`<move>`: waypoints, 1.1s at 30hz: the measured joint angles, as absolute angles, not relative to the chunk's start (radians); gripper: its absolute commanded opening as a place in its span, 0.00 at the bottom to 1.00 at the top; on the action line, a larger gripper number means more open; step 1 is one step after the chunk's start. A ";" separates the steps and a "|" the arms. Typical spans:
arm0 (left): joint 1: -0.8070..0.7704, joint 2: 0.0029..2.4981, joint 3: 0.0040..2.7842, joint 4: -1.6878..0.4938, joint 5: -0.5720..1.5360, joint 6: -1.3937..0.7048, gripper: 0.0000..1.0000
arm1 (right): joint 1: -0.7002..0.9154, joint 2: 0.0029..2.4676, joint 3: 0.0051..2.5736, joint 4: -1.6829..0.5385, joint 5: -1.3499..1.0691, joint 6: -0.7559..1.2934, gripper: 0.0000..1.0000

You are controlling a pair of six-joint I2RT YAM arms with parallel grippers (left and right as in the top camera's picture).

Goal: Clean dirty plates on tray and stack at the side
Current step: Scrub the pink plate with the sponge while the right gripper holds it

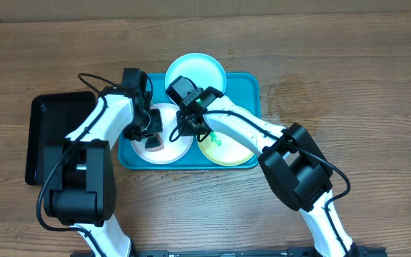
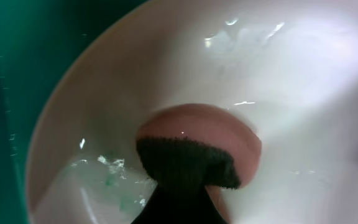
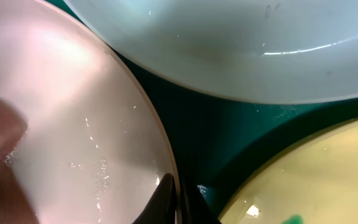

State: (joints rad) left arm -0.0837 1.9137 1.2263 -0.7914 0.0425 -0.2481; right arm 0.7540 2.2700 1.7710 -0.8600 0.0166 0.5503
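The teal tray (image 1: 252, 93) holds three plates. The white plate (image 1: 173, 150) lies at its left, the pale cyan plate (image 1: 195, 70) at the back, and the yellow-green plate (image 1: 227, 151) at the right with a green smear. My left gripper (image 1: 147, 134) is shut on a pinkish sponge (image 2: 197, 134) with a dark scrub face and presses it onto the white plate (image 2: 291, 74). Faint green smears sit beside the sponge. My right gripper (image 3: 180, 190) is shut on the white plate's rim (image 3: 160, 155), between the other two plates.
A smaller black tray (image 1: 48, 135) lies on the wooden table left of the teal tray. In the right wrist view the cyan plate (image 3: 229, 43) and yellow-green plate (image 3: 316, 174) lie close to my fingers.
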 measured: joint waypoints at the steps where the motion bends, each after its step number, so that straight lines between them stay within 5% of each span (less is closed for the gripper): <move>1: -0.088 1.913 1.225 -0.791 0.015 -0.257 0.04 | 0.754 2.270 1.771 -0.860 0.017 0.550 0.04; 13: -0.103 1.913 1.245 -0.812 -0.318 -0.298 0.04 | 0.760 2.270 1.774 -0.849 0.001 0.550 0.04; 23: -0.085 1.910 1.292 -0.706 0.149 -0.296 0.04 | 0.750 2.270 1.774 -0.856 0.025 0.550 0.04; 33: -0.089 1.902 1.165 -0.606 0.265 -0.286 0.04 | 0.750 2.270 1.774 -0.854 0.029 0.550 0.04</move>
